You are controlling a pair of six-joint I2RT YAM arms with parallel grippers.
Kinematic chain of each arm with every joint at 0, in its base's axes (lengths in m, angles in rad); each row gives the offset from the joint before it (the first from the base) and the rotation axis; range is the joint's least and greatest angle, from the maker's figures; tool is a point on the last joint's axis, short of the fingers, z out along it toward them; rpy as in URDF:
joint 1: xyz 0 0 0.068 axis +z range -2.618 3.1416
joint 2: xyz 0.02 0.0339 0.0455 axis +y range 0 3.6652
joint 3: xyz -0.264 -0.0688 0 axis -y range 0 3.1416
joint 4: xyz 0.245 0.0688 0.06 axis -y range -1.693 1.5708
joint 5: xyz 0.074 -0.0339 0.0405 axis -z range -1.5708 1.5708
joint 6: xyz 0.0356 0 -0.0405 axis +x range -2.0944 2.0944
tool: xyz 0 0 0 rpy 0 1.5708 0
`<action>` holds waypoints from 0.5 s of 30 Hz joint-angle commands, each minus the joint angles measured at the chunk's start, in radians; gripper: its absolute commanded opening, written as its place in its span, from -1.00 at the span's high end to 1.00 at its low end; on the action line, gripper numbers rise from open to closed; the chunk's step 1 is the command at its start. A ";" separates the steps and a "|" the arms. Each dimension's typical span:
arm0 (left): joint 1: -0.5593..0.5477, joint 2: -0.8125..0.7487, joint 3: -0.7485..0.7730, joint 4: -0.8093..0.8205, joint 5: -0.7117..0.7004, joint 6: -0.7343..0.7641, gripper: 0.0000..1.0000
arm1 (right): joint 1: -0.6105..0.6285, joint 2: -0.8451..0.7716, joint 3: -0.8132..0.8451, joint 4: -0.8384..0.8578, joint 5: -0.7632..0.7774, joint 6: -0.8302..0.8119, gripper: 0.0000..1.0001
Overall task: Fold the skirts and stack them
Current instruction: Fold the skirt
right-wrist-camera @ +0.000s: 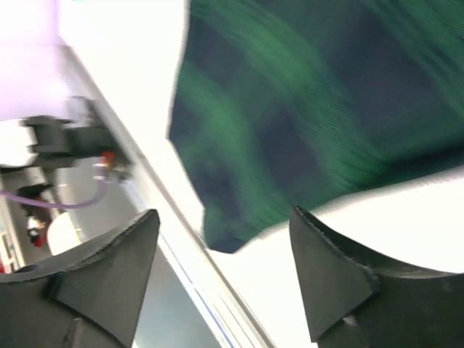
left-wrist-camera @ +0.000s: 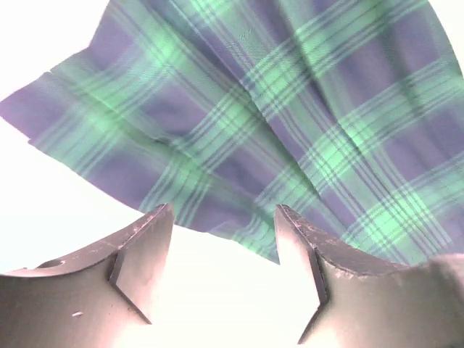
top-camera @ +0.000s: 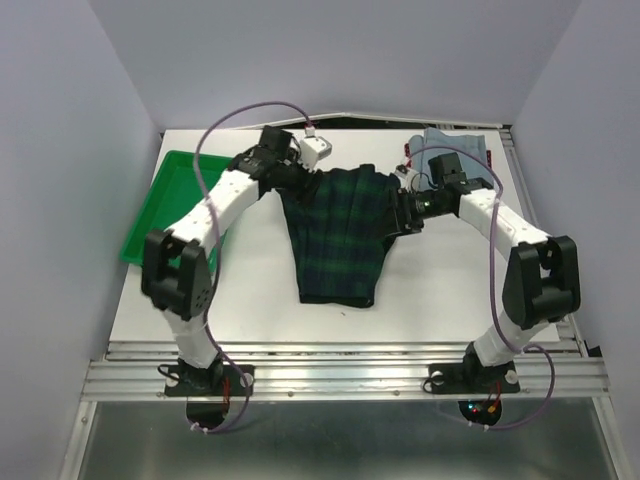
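Note:
The dark green-and-navy plaid skirt [top-camera: 338,235] lies spread on the white table, its waist toward the near edge. My left gripper [top-camera: 290,183] is at its far left corner. In the left wrist view the gripper [left-wrist-camera: 223,217] is open and empty, with the plaid skirt's [left-wrist-camera: 275,116] edge just past the tips. My right gripper [top-camera: 398,212] is at the skirt's right edge. In the blurred right wrist view it [right-wrist-camera: 225,221] is open and empty, with the plaid skirt [right-wrist-camera: 319,109] beyond it. A folded light blue denim skirt [top-camera: 455,146] lies at the back right. The red dotted skirt is not clearly visible.
A bright green plastic tray [top-camera: 165,205] lies along the table's left side. The table's near edge and metal rail [top-camera: 340,350] run in front of the skirt's waist. Purple cables loop above both arms.

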 commanded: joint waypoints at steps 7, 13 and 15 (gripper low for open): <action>-0.138 -0.548 -0.541 0.249 -0.054 0.311 -0.51 | 0.170 0.102 -0.278 0.465 -0.243 0.241 -0.36; -0.493 -0.718 -0.931 0.471 -0.373 0.388 -0.62 | 0.170 0.280 -0.364 0.534 -0.210 0.186 -0.34; -0.566 -0.740 -1.015 0.555 -0.436 0.399 -0.63 | 0.170 0.323 -0.364 0.531 -0.182 0.177 -0.34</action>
